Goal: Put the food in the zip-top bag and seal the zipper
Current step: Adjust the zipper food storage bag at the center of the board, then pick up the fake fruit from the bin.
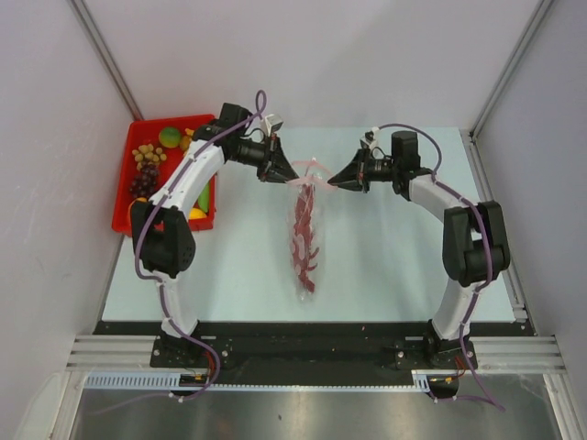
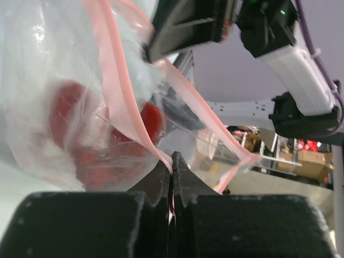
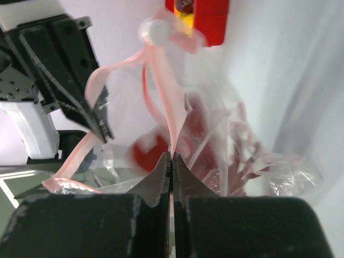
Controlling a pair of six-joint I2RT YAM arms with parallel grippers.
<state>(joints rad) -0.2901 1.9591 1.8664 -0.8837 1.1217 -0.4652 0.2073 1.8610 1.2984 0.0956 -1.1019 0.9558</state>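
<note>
The clear zip-top bag [image 1: 304, 236] with dark red shapes lies lengthwise on the table, its mouth at the far end. My left gripper [image 1: 285, 174] is shut on the pink zipper strip [image 2: 121, 91] at the mouth's left side. My right gripper [image 1: 336, 180] is shut on the zipper strip [image 3: 167, 91] at the right side. Both hold the mouth end lifted between them. The white slider [image 3: 156, 29] sits at the far end of the strip. The food [image 1: 149, 158], grapes and green, yellow and orange pieces, lies in the red tray [image 1: 125, 197] at the far left.
The red tray stands at the table's far left corner, partly under my left arm. Grey walls close in the table on the left, back and right. The right arm [image 2: 290, 48] shows across the bag in the left wrist view.
</note>
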